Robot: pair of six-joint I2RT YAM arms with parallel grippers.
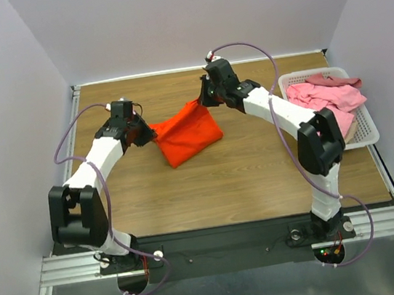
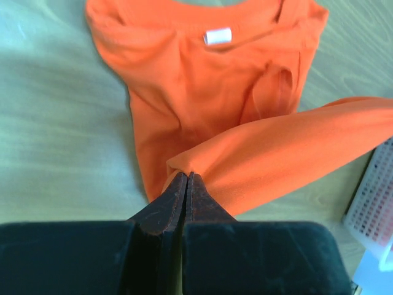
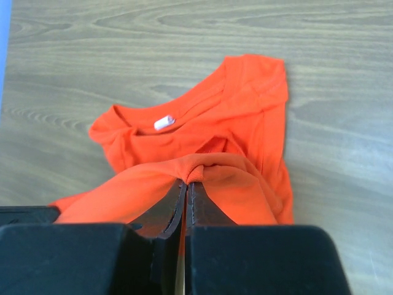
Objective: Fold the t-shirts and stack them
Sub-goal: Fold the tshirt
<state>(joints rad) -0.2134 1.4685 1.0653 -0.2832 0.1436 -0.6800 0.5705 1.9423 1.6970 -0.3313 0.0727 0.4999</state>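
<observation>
The orange-red t-shirt (image 1: 186,136) hangs between both grippers over the middle of the table, its lower part resting on the wood. My left gripper (image 1: 148,130) is shut on the shirt's left corner; in the left wrist view (image 2: 186,175) the cloth (image 2: 202,98) bunches at the tips. My right gripper (image 1: 205,99) is shut on the upper right corner; in the right wrist view (image 3: 186,182) it pinches a fold of the shirt (image 3: 245,117). The neck label (image 3: 163,122) faces up. Pink and dusty rose t-shirts (image 1: 326,98) lie piled in the basket at right.
A white slatted plastic basket (image 1: 366,135) sits at the table's right edge; its corner shows in the left wrist view (image 2: 371,209). Wooden table (image 1: 224,180) with walls on three sides. Purple cables loop off both arms.
</observation>
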